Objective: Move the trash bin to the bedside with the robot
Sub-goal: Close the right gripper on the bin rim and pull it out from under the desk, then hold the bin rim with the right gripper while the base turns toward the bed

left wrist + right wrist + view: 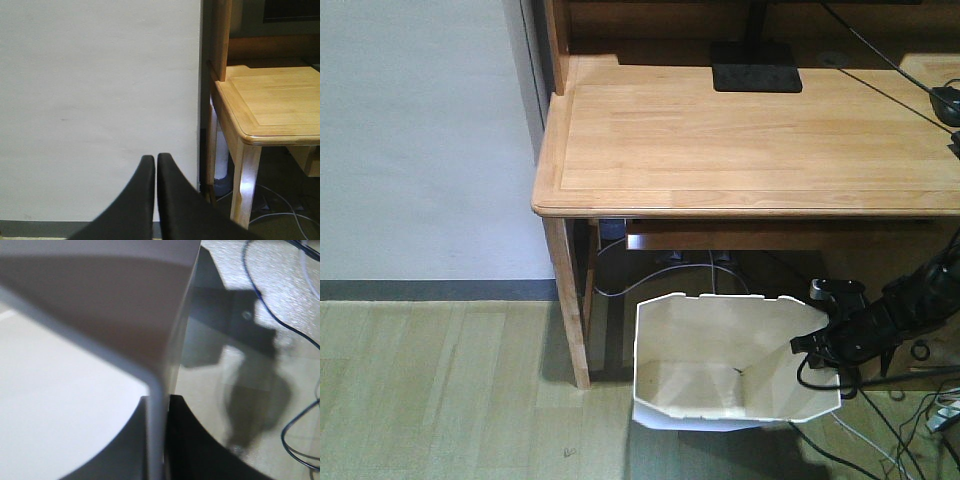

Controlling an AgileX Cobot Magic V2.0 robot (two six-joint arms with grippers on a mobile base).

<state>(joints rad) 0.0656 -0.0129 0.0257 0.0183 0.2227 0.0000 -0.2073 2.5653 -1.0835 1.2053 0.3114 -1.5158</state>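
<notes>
The white trash bin (720, 360) with faceted sides is held above the floor in front of the wooden desk (740, 140). My right gripper (812, 345) is shut on the trash bin's right rim. In the right wrist view the bin wall (156, 405) runs between the two black fingers, one inside and one outside; the gripper (158, 402) clamps it. My left gripper (155, 159) is shut on nothing and faces a white wall. The bedside is out of view.
The desk leg (570, 310) stands left of the bin. Cables (880, 440) trail over the floor at the right and hang under the desk. A monitor base (755, 68) sits on the desk. The white wall (420, 140) borders the left.
</notes>
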